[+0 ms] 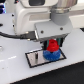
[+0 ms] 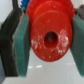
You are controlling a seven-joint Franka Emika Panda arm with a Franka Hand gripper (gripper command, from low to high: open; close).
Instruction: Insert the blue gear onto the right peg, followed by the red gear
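Note:
In the exterior view my gripper (image 1: pixel 52 46) hangs over the pale plate with a black rim (image 1: pixel 34 59). It is shut on the red gear (image 1: pixel 52 47), which sits just above the blue gear (image 1: pixel 50 55) lying on the plate. The right peg is hidden under the gears. In the wrist view the red gear (image 2: pixel 50 36) fills the middle, its centre hole dark, with a green pad (image 2: pixel 22 45) pressed against each side. A little of the blue gear shows at the top left of the wrist view.
The plate lies on a white table (image 1: pixel 15 70). The arm's large white body (image 1: pixel 35 17) fills the upper part of the exterior view, with a black cable (image 1: pixel 12 36) at the exterior view's left.

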